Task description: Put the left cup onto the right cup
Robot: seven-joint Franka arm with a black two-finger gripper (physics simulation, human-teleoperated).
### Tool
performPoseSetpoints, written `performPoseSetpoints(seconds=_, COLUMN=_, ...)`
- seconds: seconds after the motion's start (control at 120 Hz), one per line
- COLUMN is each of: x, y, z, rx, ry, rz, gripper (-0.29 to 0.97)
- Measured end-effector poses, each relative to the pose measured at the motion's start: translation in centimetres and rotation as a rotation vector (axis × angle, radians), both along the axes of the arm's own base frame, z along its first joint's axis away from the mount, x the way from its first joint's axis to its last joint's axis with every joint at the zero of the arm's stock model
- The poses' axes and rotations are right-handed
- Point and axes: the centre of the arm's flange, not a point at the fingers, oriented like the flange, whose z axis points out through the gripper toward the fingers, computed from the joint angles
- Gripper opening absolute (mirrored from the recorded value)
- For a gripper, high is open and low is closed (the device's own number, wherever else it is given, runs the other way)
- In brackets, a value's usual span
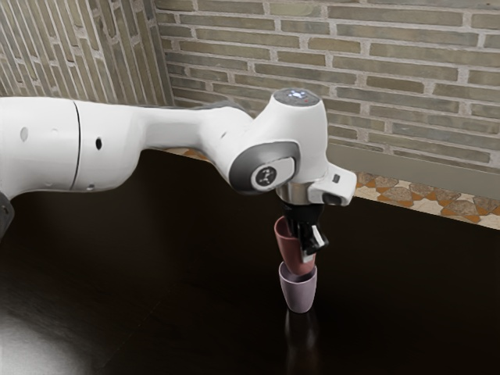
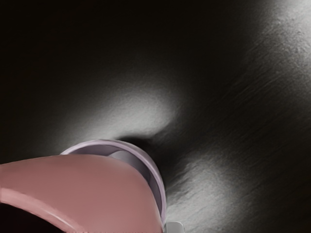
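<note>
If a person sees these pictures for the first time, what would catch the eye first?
The big white arm reaches in from the exterior view's left, its hand gripping the rim of a dusty-pink cup. That cup leans, its base inside a lilac cup standing on the dark glossy table. Behind runs a brick wall.

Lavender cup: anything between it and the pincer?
The pink cup, tilted and gripped by the pincer, its base inside the mouth of the lavender cup. The exterior view shows it; the wrist view shows pink over the lavender rim.
</note>
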Motion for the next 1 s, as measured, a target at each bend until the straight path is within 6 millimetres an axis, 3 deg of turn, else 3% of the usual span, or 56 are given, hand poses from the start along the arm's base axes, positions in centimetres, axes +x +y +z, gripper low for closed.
performPoseSetpoints(seconds=0.742, x=0.0, y=0.2, z=-2.5, rx=0.02, ry=0.022, rz=0.035, gripper=-0.09)
performPoseSetpoints(seconds=0.825, x=0.0, y=0.3, z=-2.6, rx=0.02, ry=0.026, rz=0.036, gripper=-0.01)
performPoseSetpoints(seconds=1.0, x=0.1, y=0.8, z=-2.9, rx=0.023, ry=0.029, rz=0.044, gripper=0.35)
